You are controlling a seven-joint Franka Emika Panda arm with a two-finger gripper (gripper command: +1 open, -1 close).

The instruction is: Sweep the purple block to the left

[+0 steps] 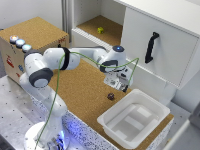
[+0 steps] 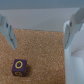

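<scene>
The block (image 1: 111, 96) sits on the cork desk (image 1: 85, 95), alone and with nothing touching it. It lies just off the middle of the white tray's edge, on the side toward the exterior view's left, with a strip of bare cork between it and the tray wall. In the wrist view the block (image 2: 19, 66) shows a yellow ring mark on its top face, and the tray's pale edge (image 2: 77, 65) lies to one side of it.

Our hand (image 1: 118, 84) hangs above the block, a little nearer the tray than the block is. Its fingers (image 2: 7, 31) stand wide apart, so it is open and holds nothing. In the wrist view the block is not between the fingers; it lies off toward one of them, and no finger touches it.

We judge the sweep as not yet begun: the block is beside the tray and there is no contact. What is left is nearly everything. We have to bring the hand down to cork level on the tray side of the block, then push it across the open cork away from the tray. A small yellow-green object (image 1: 100, 30) in the open cabinet beyond is not part of this.
</scene>
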